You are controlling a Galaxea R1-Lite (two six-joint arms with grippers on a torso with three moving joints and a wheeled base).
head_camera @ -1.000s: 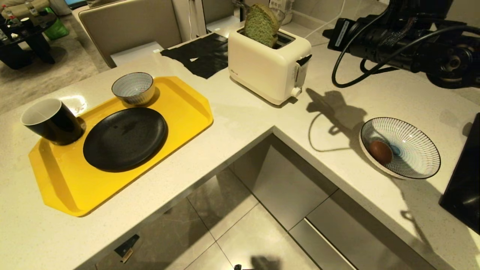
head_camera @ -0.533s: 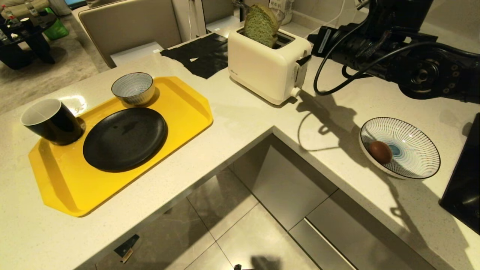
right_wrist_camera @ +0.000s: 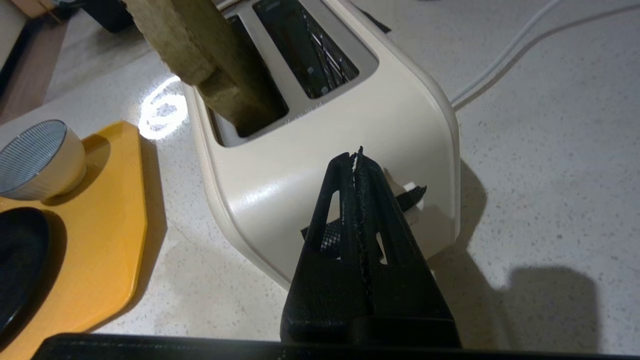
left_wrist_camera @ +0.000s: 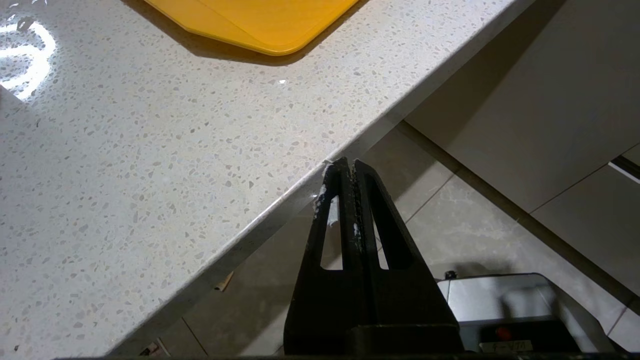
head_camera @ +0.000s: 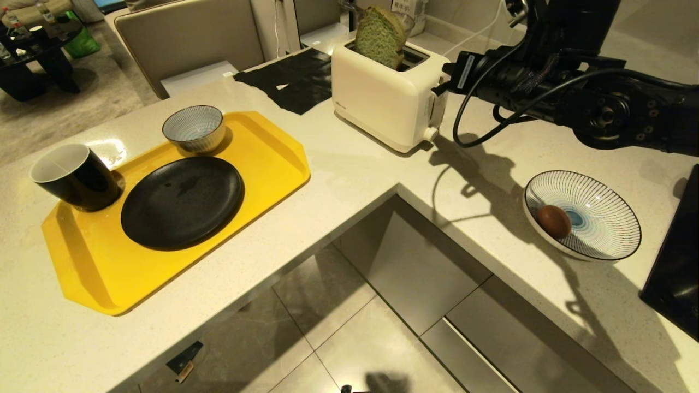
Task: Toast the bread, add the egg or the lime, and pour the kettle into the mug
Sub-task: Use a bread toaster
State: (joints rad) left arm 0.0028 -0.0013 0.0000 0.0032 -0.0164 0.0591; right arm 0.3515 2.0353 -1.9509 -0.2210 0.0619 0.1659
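Head view: bread [head_camera: 380, 36] upright in toaster [head_camera: 389, 98] slot, lever [head_camera: 441, 87] up; right gripper [head_camera: 449, 71] at the lever end. One egg [head_camera: 554, 221] in striped dish [head_camera: 583, 214], one mug [head_camera: 75, 176] on tray [head_camera: 164, 262]; kettle unseen.

Left wrist: left gripper [left_wrist_camera: 348, 167] pressed together, parked off the counter edge.

Right wrist: fingers [right_wrist_camera: 345, 170] pressed together above the lever (push squarely, straight down).

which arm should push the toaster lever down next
Right. The shut right gripper hangs just above the black lever on the cream toaster, where the pale green bread slice sits in a slot. The shut left gripper is by the speckled counter edge, far off.
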